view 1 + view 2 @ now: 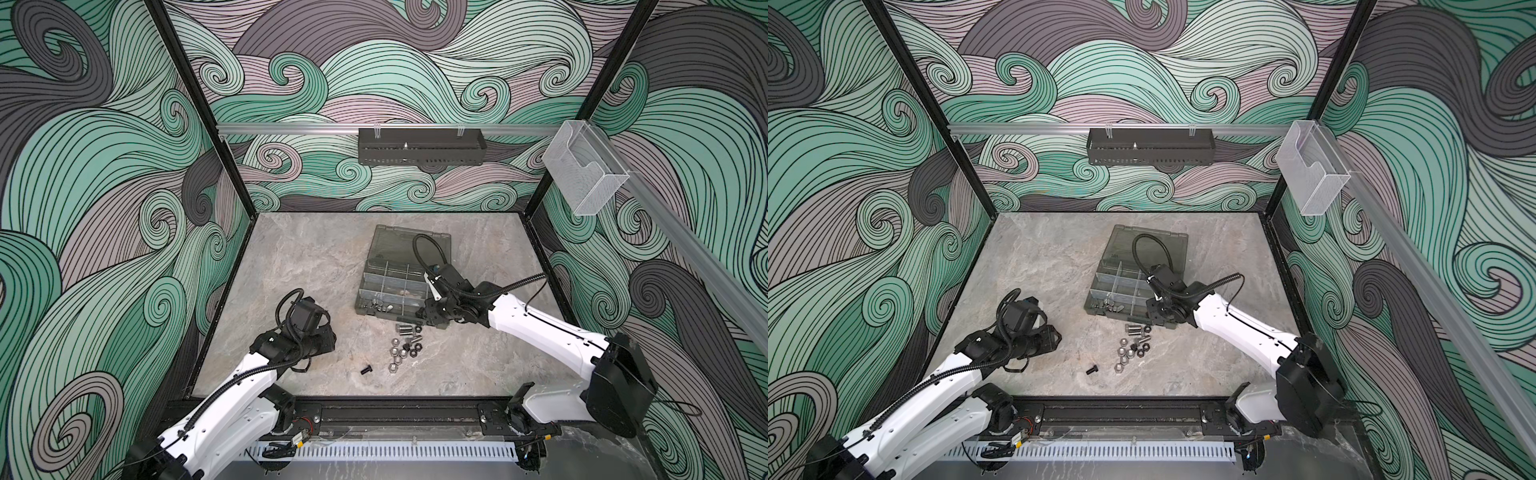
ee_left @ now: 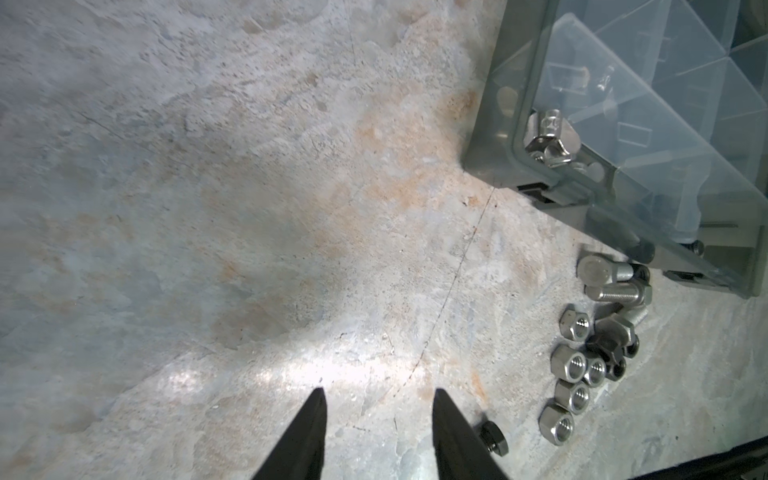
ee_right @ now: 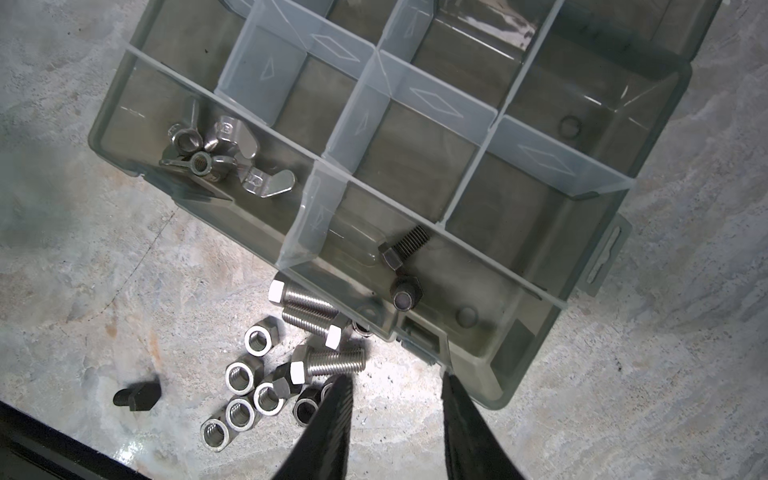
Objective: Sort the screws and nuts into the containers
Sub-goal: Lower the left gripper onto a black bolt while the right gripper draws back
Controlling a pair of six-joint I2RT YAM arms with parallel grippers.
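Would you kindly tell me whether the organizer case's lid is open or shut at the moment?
Open: the lid lies folded back flat behind the case, leaving its divided compartments exposed from above.

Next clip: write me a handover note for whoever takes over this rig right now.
Left gripper: open, empty, over the table.
Right gripper: open, empty, at the organizer case near edge.
Done: two black screws in a near compartment; wing nuts in the neighbouring one.
To do: silver screws and nuts piled before the case; lone black screw.
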